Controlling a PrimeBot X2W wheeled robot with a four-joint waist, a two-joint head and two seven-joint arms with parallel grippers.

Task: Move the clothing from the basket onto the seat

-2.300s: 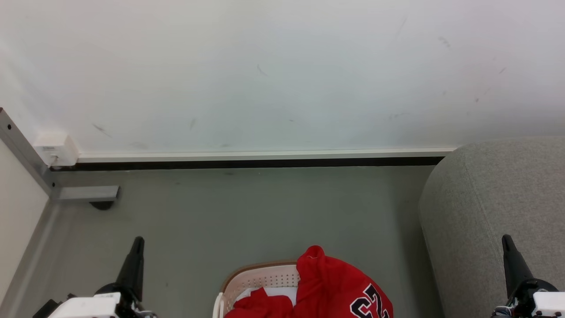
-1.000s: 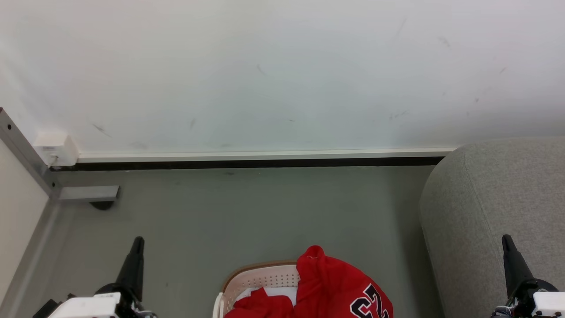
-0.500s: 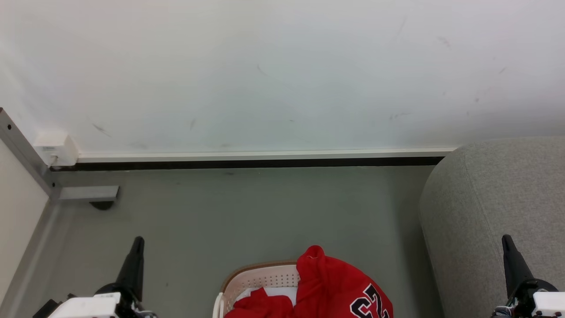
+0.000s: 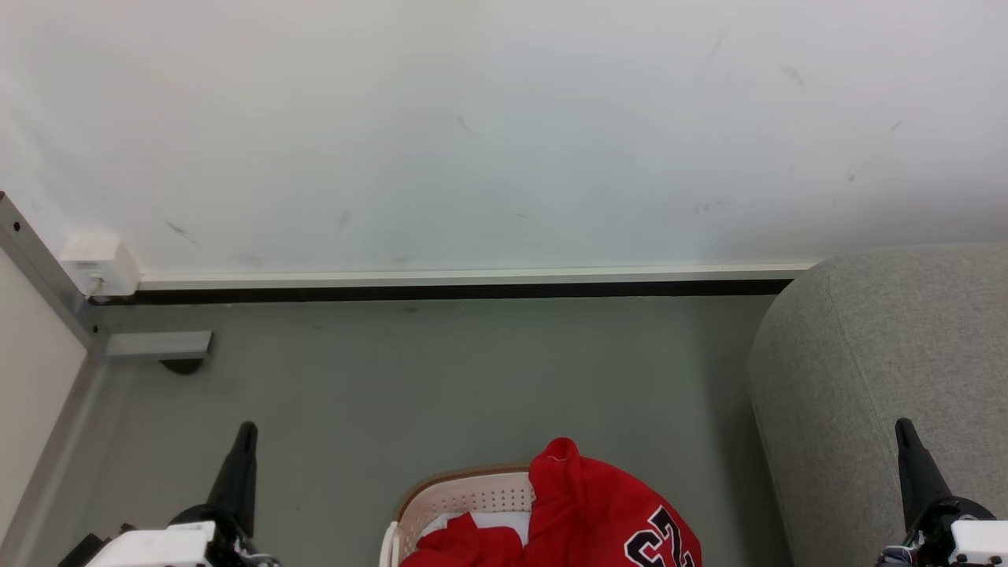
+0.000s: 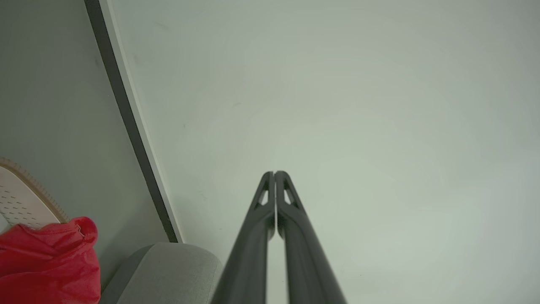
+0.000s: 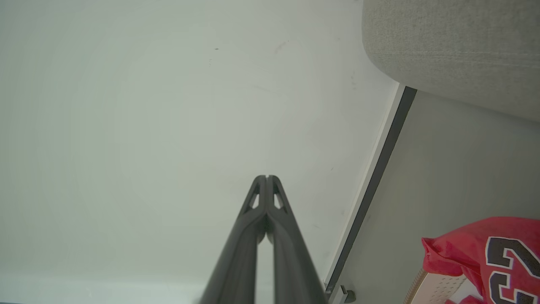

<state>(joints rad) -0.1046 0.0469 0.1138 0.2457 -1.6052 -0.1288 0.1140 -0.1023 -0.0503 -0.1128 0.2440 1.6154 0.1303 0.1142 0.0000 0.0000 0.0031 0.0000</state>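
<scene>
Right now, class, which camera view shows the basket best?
The head view: the basket shows its curved brown rim, perforated wall and pale lining, with the clothing heaped in it, though the frame's bottom edge crops it. Each wrist view catches a small corner beside red cloth.

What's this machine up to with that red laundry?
A two-armed robot is meant to move the red clothing from the basket to the grey seat on its right. Nothing is picked up yet: the clothing is heaped in the basket, and the left gripper and right gripper are both shut and empty, one either side of it.
</scene>
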